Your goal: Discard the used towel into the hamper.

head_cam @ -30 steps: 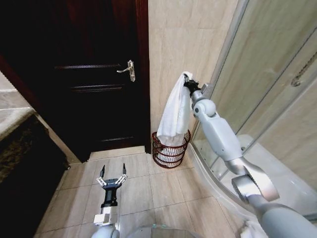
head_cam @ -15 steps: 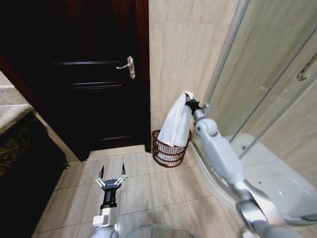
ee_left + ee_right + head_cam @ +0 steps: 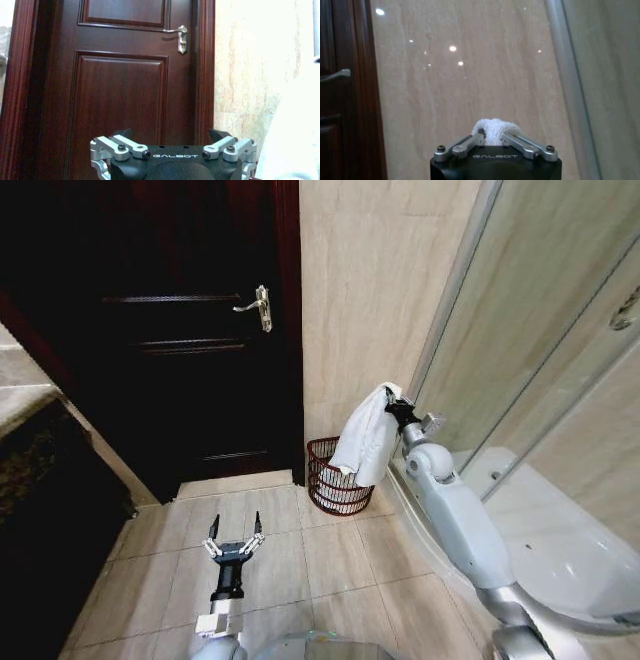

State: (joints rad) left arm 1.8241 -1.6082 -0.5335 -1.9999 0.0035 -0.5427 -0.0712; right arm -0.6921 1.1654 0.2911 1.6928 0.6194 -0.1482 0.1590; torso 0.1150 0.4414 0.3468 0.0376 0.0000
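One towel pinched in the right end effector, hung over one hamper by the wall; left end effector splayed, low above the floor.

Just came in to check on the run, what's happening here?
The right gripper is shut on a white towel, holding it up by one end so it hangs over the red hamper in the corner by the door. The towel's lower end reaches the hamper's rim. The left gripper waits low over the floor, jaws open.
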